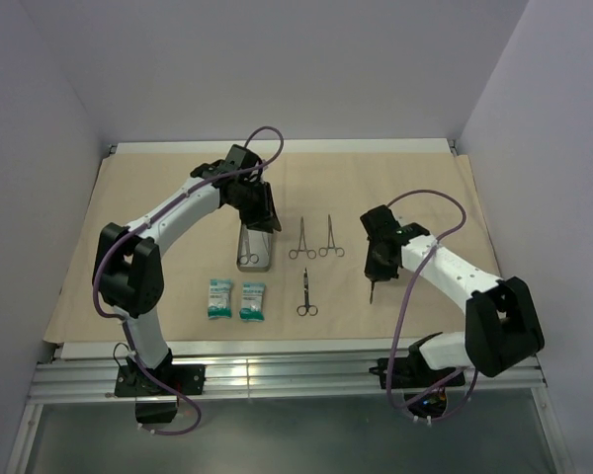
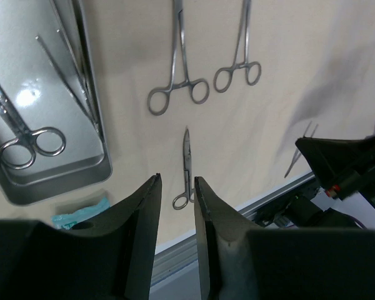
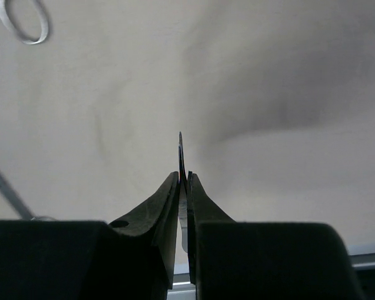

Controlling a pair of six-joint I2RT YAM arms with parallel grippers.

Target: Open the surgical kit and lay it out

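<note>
The tan wrap lies spread flat. The grey tray stands left of centre; in the left wrist view it holds ring-handled scissors and thin tweezers. Two forceps and small scissors lie on the wrap. Two teal-white packets lie in front of the tray. My left gripper is open and empty, hovering above the tray's far end. My right gripper is shut on thin tweezers, held low over bare wrap right of the forceps.
The wrap's front edge meets a metal rail by the arm bases. Purple walls close in the back and both sides. Bare wrap shows at the far left and far right.
</note>
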